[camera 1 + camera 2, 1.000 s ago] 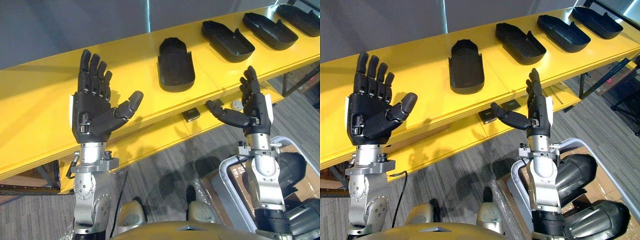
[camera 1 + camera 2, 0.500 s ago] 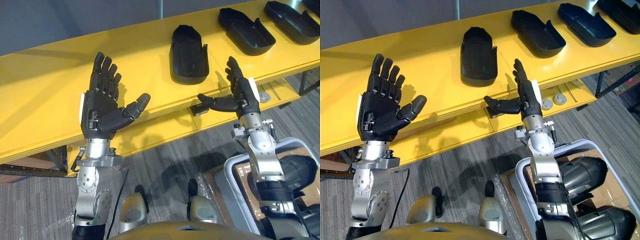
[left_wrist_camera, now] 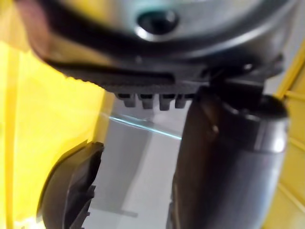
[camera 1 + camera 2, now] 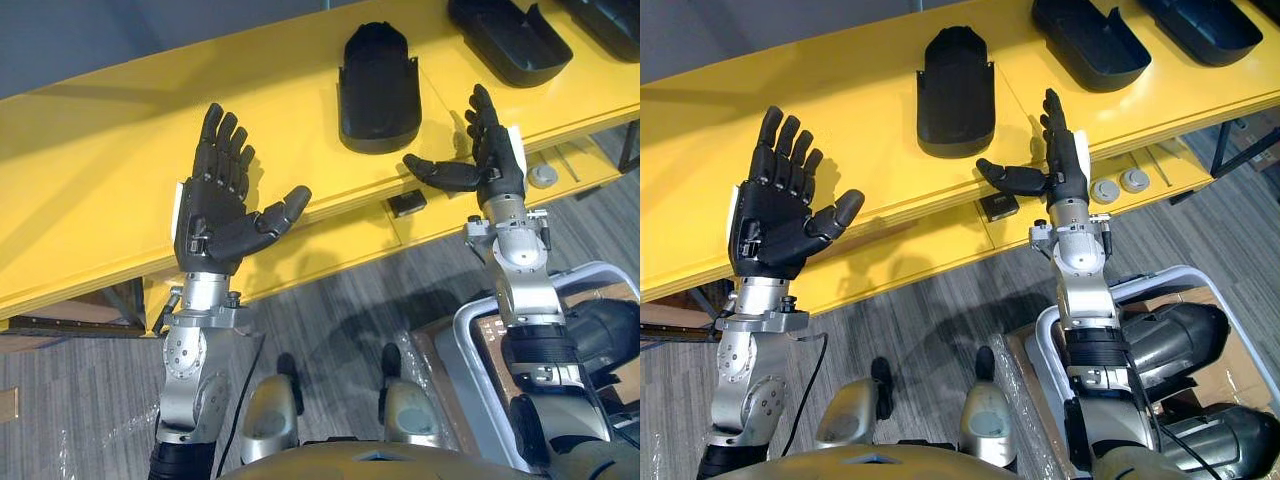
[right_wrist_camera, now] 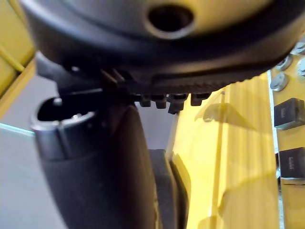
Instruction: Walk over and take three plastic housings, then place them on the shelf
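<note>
Three black plastic housings lie open side up on the yellow table (image 4: 120, 130): the nearest (image 4: 378, 90), a second (image 4: 508, 35) to its right, and a third (image 4: 1205, 25) at the far right. My right hand (image 4: 492, 165) is open over the table's front edge, just right of the nearest housing, its thumb pointing toward that housing's near corner without touching it. My left hand (image 4: 213, 215) is open, palm facing inward, over the front edge well to the left of the housing. The housing's rim (image 3: 71, 191) shows past the left thumb (image 3: 228, 157).
A lower yellow shelf under the table's edge holds a small black block (image 4: 407, 203) and round silver discs (image 4: 1105, 190). A white-rimmed bin (image 4: 1045, 335) with dark rounded parts stands on the grey carpet at my lower right.
The camera has moved closer to the table and the view has shifted. My right hand has come down and gone forward to beside the nearest housing. Both hands stay open.
</note>
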